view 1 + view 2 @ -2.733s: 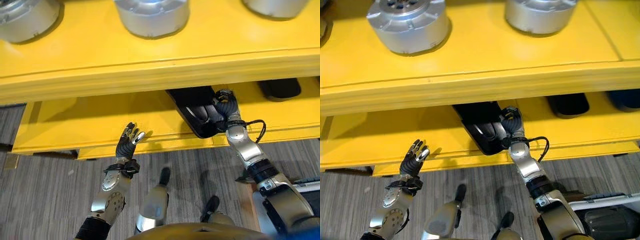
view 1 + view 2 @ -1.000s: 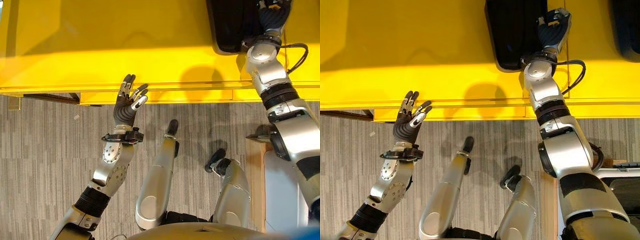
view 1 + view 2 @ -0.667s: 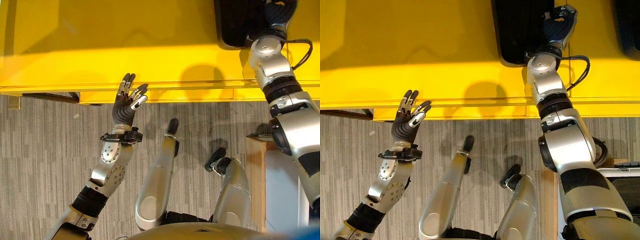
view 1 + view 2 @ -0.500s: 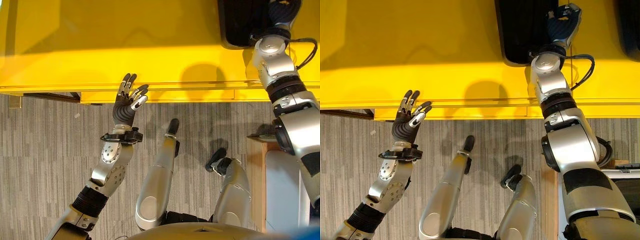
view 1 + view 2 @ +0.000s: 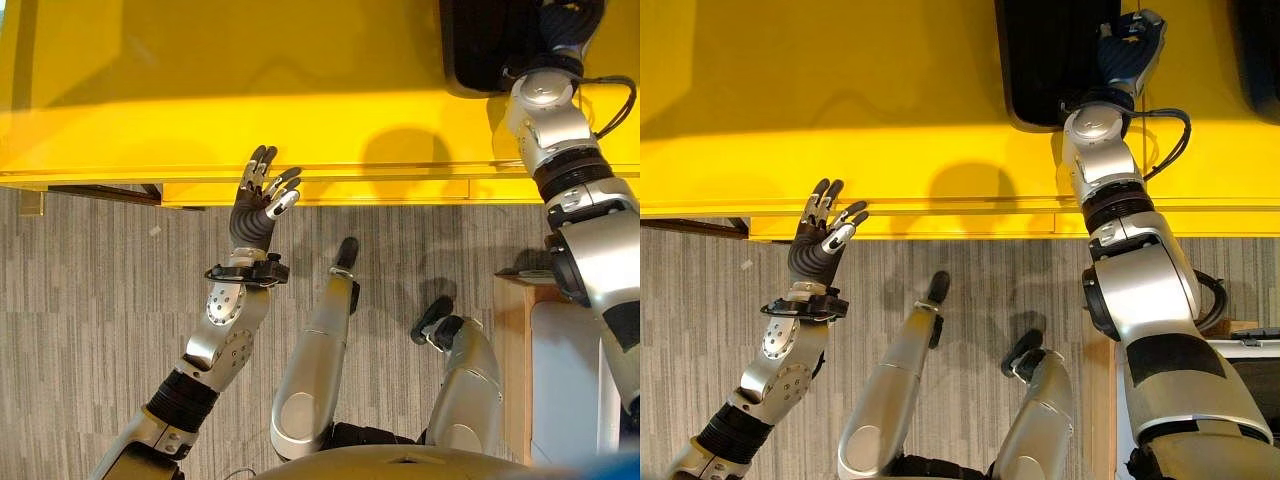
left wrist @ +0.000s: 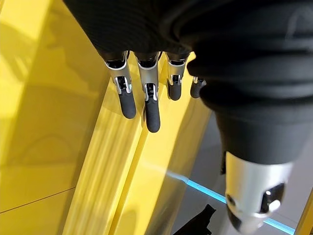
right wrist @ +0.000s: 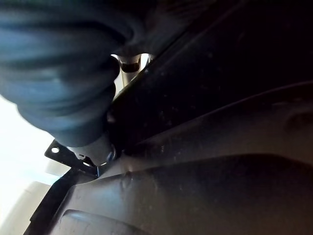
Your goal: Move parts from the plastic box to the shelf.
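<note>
A black plastic part point(image 5: 1050, 60) lies on the yellow shelf point(image 5: 200, 120) at the far right. My right hand point(image 5: 1127, 52) reaches onto the shelf and is shut on the part's right edge. In the right wrist view the black part point(image 7: 220, 147) is pressed close against the right hand point(image 7: 63, 73). My left hand point(image 5: 255, 215) is held up open just in front of the shelf's front lip, holding nothing. Its straight fingers point(image 6: 151, 105) point at the yellow shelf edge point(image 6: 49, 122).
Another dark object point(image 5: 1260, 50) sits on the shelf further right. Grey striped carpet point(image 5: 80, 330) lies below the shelf. A wooden platform point(image 5: 510, 340) with a pale box point(image 5: 565, 380) stands at the lower right.
The view has tilted down since the oldest frames. Over the last second my right hand has moved with the black part slightly further right and deeper onto the shelf. The left hand has barely moved.
</note>
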Available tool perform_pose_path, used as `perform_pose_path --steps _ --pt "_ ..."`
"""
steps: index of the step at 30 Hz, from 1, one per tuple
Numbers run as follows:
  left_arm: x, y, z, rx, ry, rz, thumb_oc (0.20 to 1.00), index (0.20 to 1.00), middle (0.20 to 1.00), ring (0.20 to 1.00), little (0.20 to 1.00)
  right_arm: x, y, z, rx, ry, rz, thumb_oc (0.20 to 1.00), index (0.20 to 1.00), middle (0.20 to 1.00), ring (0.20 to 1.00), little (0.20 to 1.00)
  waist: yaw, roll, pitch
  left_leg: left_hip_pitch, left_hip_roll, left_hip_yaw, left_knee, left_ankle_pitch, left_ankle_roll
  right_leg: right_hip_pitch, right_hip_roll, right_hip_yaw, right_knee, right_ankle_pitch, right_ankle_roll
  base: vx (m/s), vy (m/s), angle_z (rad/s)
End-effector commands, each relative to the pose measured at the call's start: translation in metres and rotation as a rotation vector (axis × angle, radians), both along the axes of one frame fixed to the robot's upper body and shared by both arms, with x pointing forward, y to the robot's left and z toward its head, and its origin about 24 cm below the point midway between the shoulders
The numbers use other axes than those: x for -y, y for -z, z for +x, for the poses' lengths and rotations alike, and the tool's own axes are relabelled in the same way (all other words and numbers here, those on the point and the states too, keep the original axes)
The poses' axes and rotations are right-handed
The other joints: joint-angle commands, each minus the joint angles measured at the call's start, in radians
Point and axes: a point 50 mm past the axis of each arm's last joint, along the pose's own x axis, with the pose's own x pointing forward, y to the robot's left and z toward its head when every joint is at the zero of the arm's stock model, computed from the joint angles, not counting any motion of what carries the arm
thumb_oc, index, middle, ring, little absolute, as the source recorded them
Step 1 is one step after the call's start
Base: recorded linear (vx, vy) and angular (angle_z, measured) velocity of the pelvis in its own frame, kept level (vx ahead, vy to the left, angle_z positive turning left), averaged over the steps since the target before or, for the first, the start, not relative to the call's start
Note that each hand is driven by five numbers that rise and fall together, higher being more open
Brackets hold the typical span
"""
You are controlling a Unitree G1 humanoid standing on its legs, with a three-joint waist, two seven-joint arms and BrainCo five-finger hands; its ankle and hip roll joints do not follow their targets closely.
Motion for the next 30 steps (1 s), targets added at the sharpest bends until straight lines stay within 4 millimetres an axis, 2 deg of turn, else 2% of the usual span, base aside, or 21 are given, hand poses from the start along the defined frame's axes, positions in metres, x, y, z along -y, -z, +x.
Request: perform_pose_path --steps 1,8,20,21,22,23,24,30 --pt "0.01 -0.004 -0.002 0.009 0.04 -0.008 1.0 1.0 1.0 1.0 1.0 0.004 -0.012 -0.003 0.059 0.012 0.032 0.2 0.2 0.2 0.2 0.2 0.017 0.024 0.003 -0.006 0.028 0.028 0.069 -0.128 -0.006 0.087 0.054 0.049 -0.037 -0.065 0.002 0.0 0.0 0.0" --pt "0.011 -0.004 -0.002 0.009 0.043 -0.011 1.0 1.0 1.0 1.0 1.0 -0.006 -0.006 0.0 0.037 -0.011 0.028 0.2 0.2 0.2 0.2 0.2 0.02 0.027 0.003 0.003 0.026 0.031 0.057 -0.125 -0.005 0.103 0.056 0.049 -0.057 -0.054 0.008 0.0 0.0 0.0" --pt "0.012 -0.004 -0.001 0.013 0.046 -0.001 1.0 1.0 1.0 1.0 1.0 -0.007 -0.002 0.001 0.025 -0.006 0.027 0.2 0.2 0.2 0.2 0.2 0.019 0.03 0.003 0.006 0.024 0.031 0.055 -0.124 -0.003 0.107 0.053 0.047 -0.059 -0.052 0.011 0.0 0.0 0.0" --pt "0.011 -0.005 -0.001 0.014 0.043 0.0 1.0 1.0 1.0 1.0 1.0 -0.01 -0.005 0.0 0.034 -0.012 -0.001 0.272 0.272 0.272 0.272 0.272 0.018 0.029 0.003 0.006 0.024 0.032 0.055 -0.123 -0.003 0.107 0.054 0.047 -0.058 -0.054 0.01 0.0 0.0 0.0" --pt "0.011 -0.005 -0.001 0.015 0.042 -0.001 1.0 1.0 1.0 1.0 1.0 -0.011 -0.008 0.0 0.043 -0.017 -0.017 0.526 0.526 0.526 0.526 0.526 0.018 0.028 0.003 0.006 0.025 0.033 0.055 -0.123 -0.002 0.106 0.054 0.048 -0.057 -0.055 0.009 0.0 0.0 0.0" --pt "0.011 -0.005 -0.001 0.016 0.041 -0.003 1.0 1.0 1.0 1.0 1.0 -0.012 -0.009 -0.001 0.046 -0.016 -0.035 0.95 0.95 0.95 0.95 0.95 0.016 0.027 0.003 0.007 0.026 0.033 0.055 -0.123 -0.002 0.105 0.054 0.048 -0.056 -0.055 0.009 0.0 0.0 0.0" --pt "0.011 -0.005 -0.001 0.016 0.04 -0.004 1.0 1.0 1.0 1.0 1.0 -0.013 -0.012 -0.002 0.06 -0.013 -0.048 1.0 1.0 1.0 1.0 1.0 0.015 0.025 0.003 0.007 0.026 0.033 0.055 -0.123 -0.003 0.106 0.054 0.048 -0.056 -0.055 0.008 0.0 0.0 0.0" --pt "0.008 -0.005 -0.002 0.015 0.027 -0.007 1.0 1.0 1.0 1.0 1.0 -0.023 -0.032 -0.011 0.169 -0.021 -0.109 1.0 1.0 1.0 1.0 1.0 0.005 0.017 0.003 0.005 0.031 0.036 0.052 -0.122 -0.005 0.102 0.055 0.052 -0.06 -0.049 0.009 0.0 0.0 0.0"
